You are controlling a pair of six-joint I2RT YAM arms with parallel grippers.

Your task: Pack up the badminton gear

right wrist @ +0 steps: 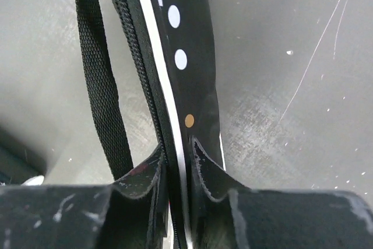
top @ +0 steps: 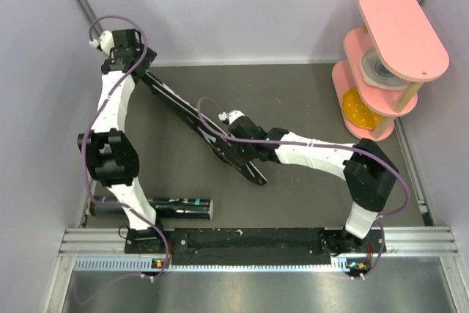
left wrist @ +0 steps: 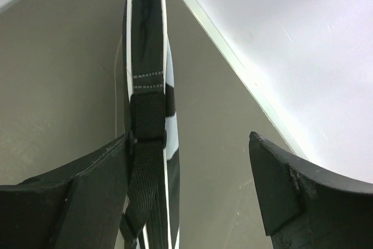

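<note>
When seen from above, runs slantwise over the dark table (top: pixel 315 100) as one long black bag (top: pixel 176 100), from the far-left corner toward the middle. Stands on its thin edge in both wrist views, with white piping along the seam. Pinched near its middle-ward end by the right gripper (right wrist: pixel 178 167): jaws nearly together, one fingertip on each face of the bag's edge, closed on it just beside the zipper (right wrist: pixel 140 56). Carries white dots and one orange dot on the face above that grip. Trails a woven black strap (right wrist: pixel 99 86) loose to the left of the zipper, apart from the fingertips. Flanked at the far end by the left gripper (left wrist: pixel 189 185): jaws spread wide, holding nothing. Sits close to the left finger (left wrist: pixel 87 196) there, strap touching or nearly touching it, cannot tell which; well apart from the right finger (left wrist: pixel 297 196). Flat at the near-left, beside the left arm's base and well apart from the bag: the black shuttle tube (top: pixel 176 207). At the far-right corner, away from both arms: the pink stand (top: pixel 388 56).
</note>
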